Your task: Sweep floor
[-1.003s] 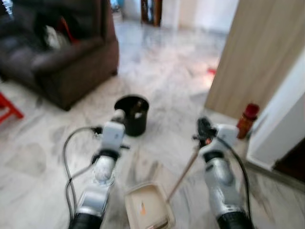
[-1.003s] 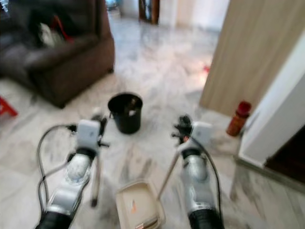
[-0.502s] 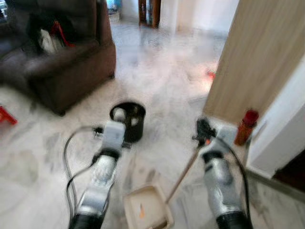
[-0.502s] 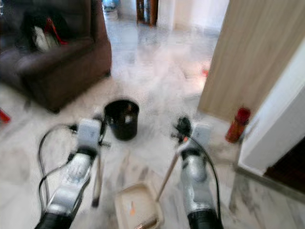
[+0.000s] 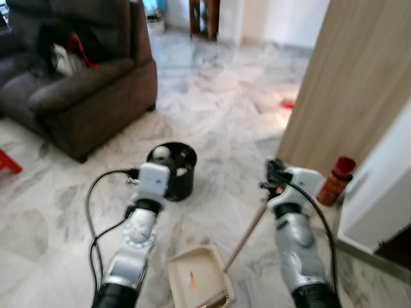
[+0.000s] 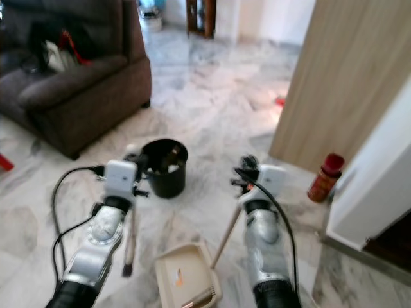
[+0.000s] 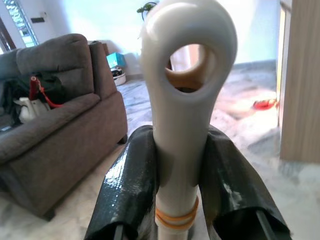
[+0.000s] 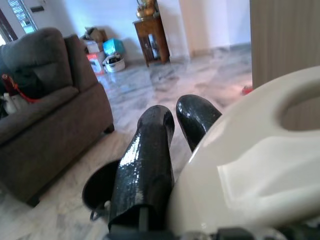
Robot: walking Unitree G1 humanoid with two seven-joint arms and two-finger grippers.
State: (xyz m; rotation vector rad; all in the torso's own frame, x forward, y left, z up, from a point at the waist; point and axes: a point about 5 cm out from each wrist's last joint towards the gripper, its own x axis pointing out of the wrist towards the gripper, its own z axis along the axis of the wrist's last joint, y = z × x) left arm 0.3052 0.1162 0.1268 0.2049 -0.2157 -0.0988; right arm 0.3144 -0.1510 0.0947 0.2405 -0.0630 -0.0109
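The broom handle (image 7: 182,125) was clamped upright in the left gripper (image 7: 185,185), the dustpan's (image 5: 196,282) long handle (image 5: 247,234) was clamped in the right gripper (image 8: 170,150), and the black bin (image 5: 173,170) was seen just ahead.

One bin (image 5: 172,171), one dustpan (image 5: 199,282), one sofa (image 5: 77,77)

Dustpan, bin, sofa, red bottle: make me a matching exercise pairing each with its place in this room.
Things:
1. dustpan
2. black bin
3. dark sofa
4. red bottle

Places:
A. by the white wall on the robot's right
B. far left of the room
C. on the floor between the two arms
D. on the floor just ahead of the left gripper

Pairs: 1-C, 2-D, 3-B, 4-A
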